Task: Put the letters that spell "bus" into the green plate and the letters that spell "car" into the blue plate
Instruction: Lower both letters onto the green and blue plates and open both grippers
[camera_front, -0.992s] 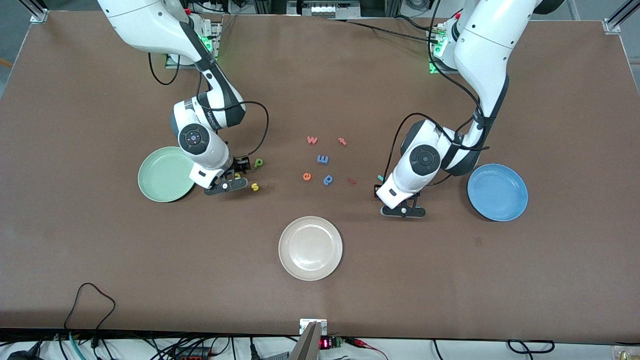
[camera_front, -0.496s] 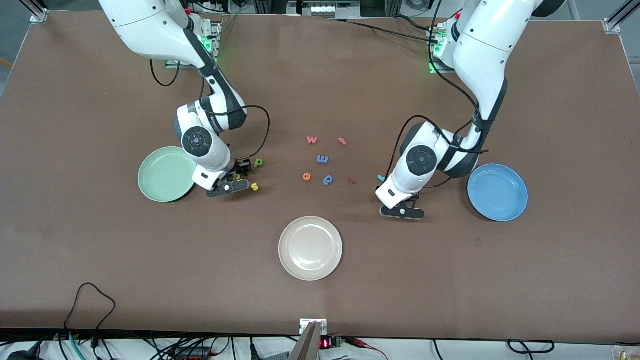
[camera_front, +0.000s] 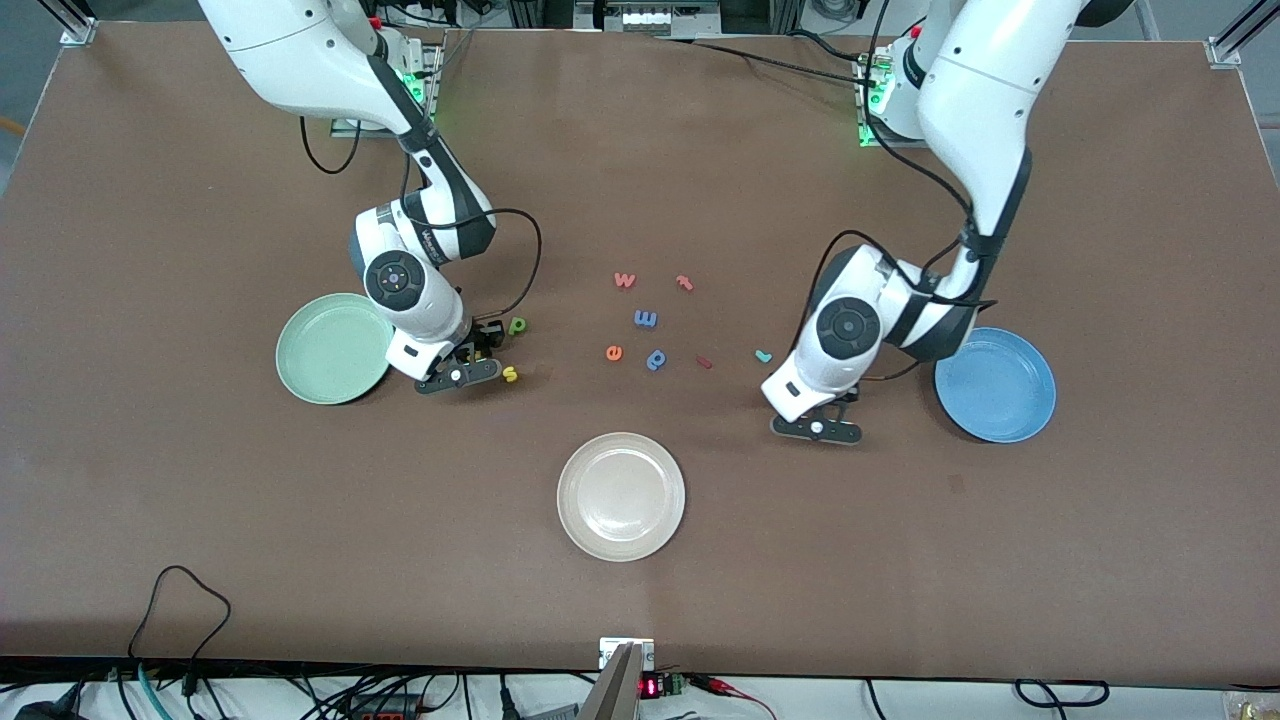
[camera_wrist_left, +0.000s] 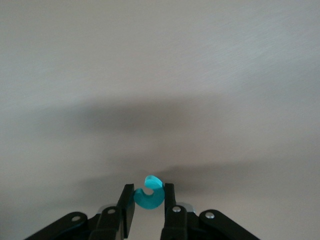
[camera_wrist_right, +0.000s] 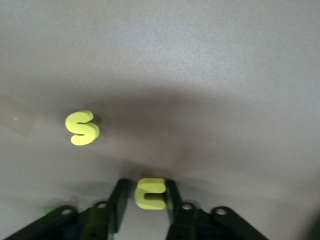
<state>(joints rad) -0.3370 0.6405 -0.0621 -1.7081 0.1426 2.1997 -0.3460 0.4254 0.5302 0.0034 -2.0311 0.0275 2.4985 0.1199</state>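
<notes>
Left claw (camera_wrist_left: 145, 212) — closed on the teal c (camera_wrist_left: 149, 198), just above the worktop (camera_front: 900, 560) beside the blue plate (camera_front: 995, 385). Right claw (camera_wrist_right: 145, 210) — closing on the yellow u (camera_wrist_right: 150, 193), low beside the green plate (camera_front: 333, 348).

Yellow s (camera_front: 510, 374) — on the worktop just beside the right claw. Green b/p letter (camera_front: 516, 325) — close by, farther from the front camera. Teal r (camera_front: 763, 355) — near the left arm's wrist. Mid-worktop scatter — orange e (camera_front: 614, 352), blue p (camera_front: 656, 359), blue m (camera_front: 646, 318), red t (camera_front: 685, 283). Cream plate (camera_front: 621, 496) — nearest the front camera.
</notes>
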